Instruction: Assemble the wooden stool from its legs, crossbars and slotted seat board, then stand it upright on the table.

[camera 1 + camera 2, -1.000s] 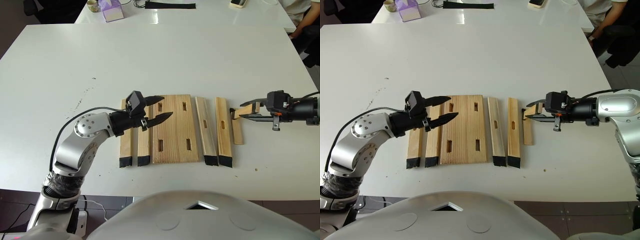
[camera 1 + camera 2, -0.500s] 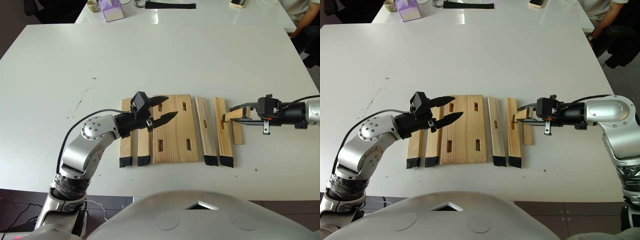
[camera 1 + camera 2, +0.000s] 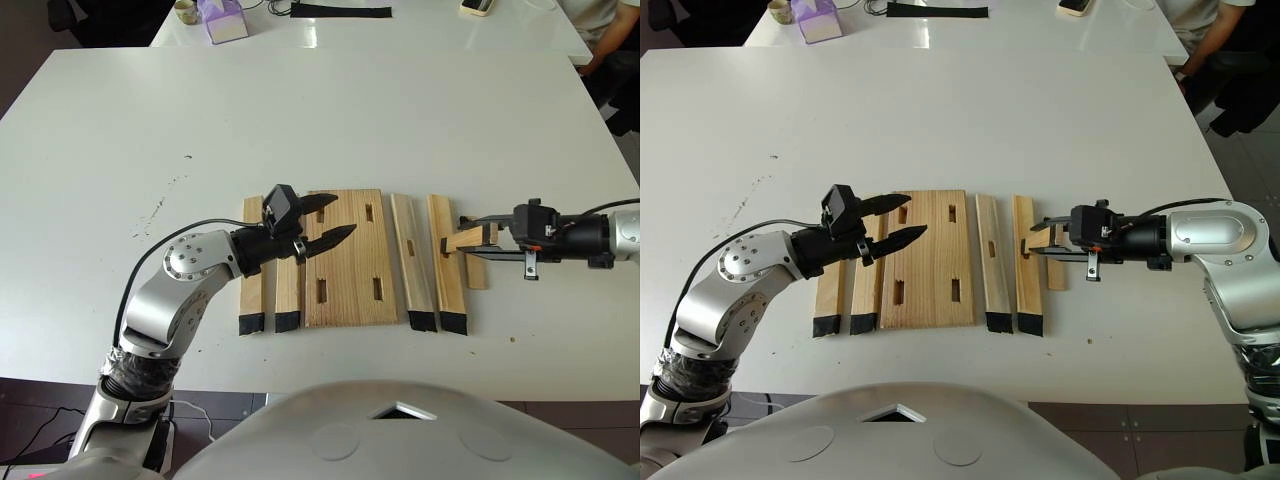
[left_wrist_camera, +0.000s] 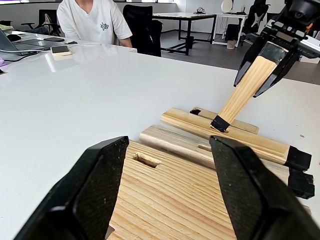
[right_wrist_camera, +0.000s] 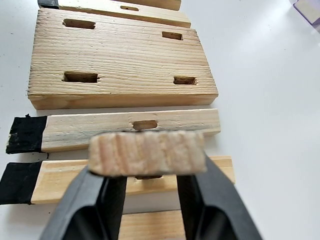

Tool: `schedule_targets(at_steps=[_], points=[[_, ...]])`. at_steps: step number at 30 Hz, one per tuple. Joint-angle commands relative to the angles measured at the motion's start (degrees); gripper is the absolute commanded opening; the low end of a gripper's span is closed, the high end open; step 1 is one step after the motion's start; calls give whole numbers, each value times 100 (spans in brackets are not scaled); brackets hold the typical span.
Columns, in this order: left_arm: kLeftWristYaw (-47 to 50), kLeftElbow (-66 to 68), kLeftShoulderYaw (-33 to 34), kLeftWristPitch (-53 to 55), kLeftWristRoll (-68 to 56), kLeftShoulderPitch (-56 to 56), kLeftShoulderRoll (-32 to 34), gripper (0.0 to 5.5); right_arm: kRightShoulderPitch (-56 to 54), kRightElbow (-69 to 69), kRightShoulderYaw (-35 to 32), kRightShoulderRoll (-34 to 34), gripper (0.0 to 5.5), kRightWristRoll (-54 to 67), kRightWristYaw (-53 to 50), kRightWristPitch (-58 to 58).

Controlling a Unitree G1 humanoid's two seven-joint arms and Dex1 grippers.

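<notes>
Since a second ago our right pincer has slid leftward in the frame with its crossbar, from right of the row of parts to above the rightmost leg. Its fingers are clamped on the crossbar, which tilts down so that its dark tip sits at that leg's slot; we cannot tell whether it has entered. Just right of that leg a second crossbar lies flat.

Our left pincer, at centre frame, has barely shifted. It is spread wide, grips nothing and hangs over the left edge of the slotted seat board.

Left of the board lie the outer left leg and the inner left leg, side by side. A third leg lies between the board and the rightmost leg. All rest on the white table, in the lower centre of the frame.
</notes>
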Motion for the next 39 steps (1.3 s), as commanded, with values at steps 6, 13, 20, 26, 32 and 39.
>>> schedule_targets(at_steps=[6,13,20,26,32,39], points=[[50,-24,19,40,74,-38,6,301,22,44,-22,-60,130,-84,70,-1],[83,-38,-10,65,89,-61,-6,301,280,119,69,-97,130,-181,165,-83],[146,-93,15,95,76,2,-4,301,495,189,3,-317,130,-173,339,-62],[197,-70,4,113,81,-25,-31,301,320,229,66,-316,130,-11,395,174],[174,43,-96,139,170,-146,-50,301,-761,1076,1151,14,130,-215,922,941],[-49,133,-167,262,111,-378,-14,301,-893,2052,1673,452,130,-436,825,1014]])
